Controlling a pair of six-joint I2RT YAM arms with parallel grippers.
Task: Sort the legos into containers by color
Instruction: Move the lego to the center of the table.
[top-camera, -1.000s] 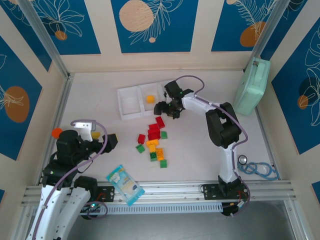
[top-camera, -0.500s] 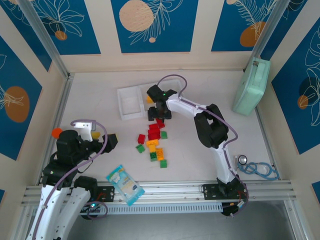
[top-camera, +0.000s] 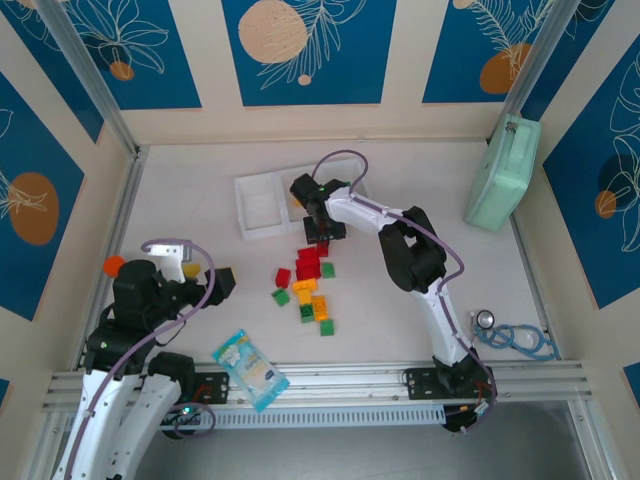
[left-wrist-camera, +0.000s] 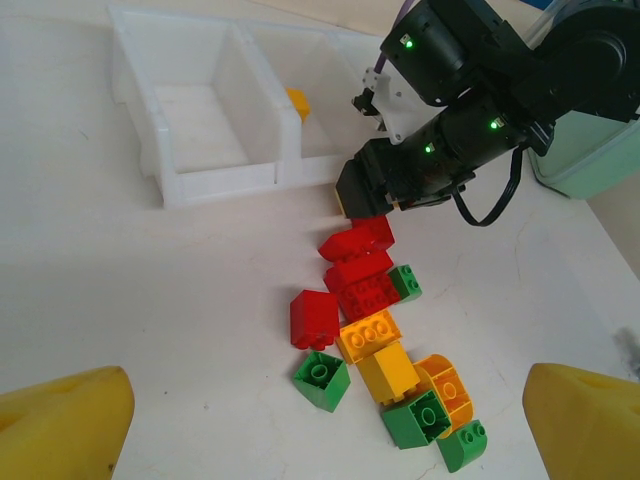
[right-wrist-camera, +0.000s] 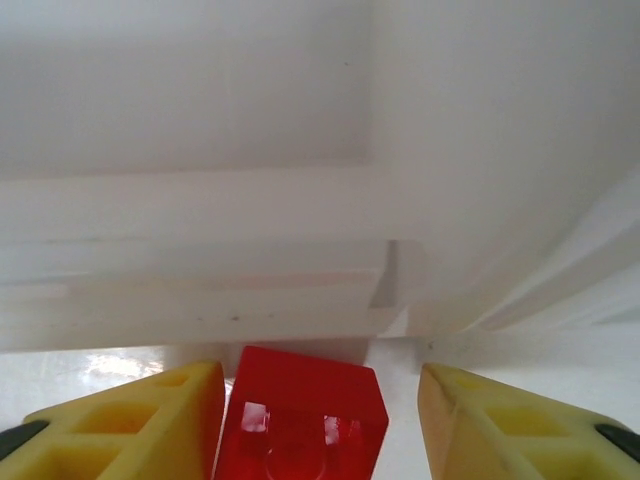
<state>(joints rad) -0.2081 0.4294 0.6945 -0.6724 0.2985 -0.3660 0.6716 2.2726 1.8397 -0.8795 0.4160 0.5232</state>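
Note:
The legos (top-camera: 310, 285) lie in a loose pile of red, green and yellow bricks at mid-table, also in the left wrist view (left-wrist-camera: 375, 330). The containers, a white tray (top-camera: 262, 210) (left-wrist-camera: 210, 180), stand just behind the pile, with one yellow brick (left-wrist-camera: 297, 102) in the middle compartment. My right gripper (top-camera: 322, 232) (left-wrist-camera: 365, 190) (right-wrist-camera: 320, 400) is down at the pile's far end against the tray's front wall. A red brick (right-wrist-camera: 300, 420) sits between its fingers, touching the left one, with a gap to the right one. My left gripper (top-camera: 175, 268) (left-wrist-camera: 328, 420) hangs wide open at the near left, holding nothing.
A mint-green case (top-camera: 505, 175) leans at the back right wall. A blue-and-white snack packet (top-camera: 250, 368) lies near the front edge, between the arm bases. Blue loops (top-camera: 520, 340) lie at the front right.
My right gripper has turned and come down onto the pile's far end, its jaws narrowing round a red brick. The left arm has not moved.

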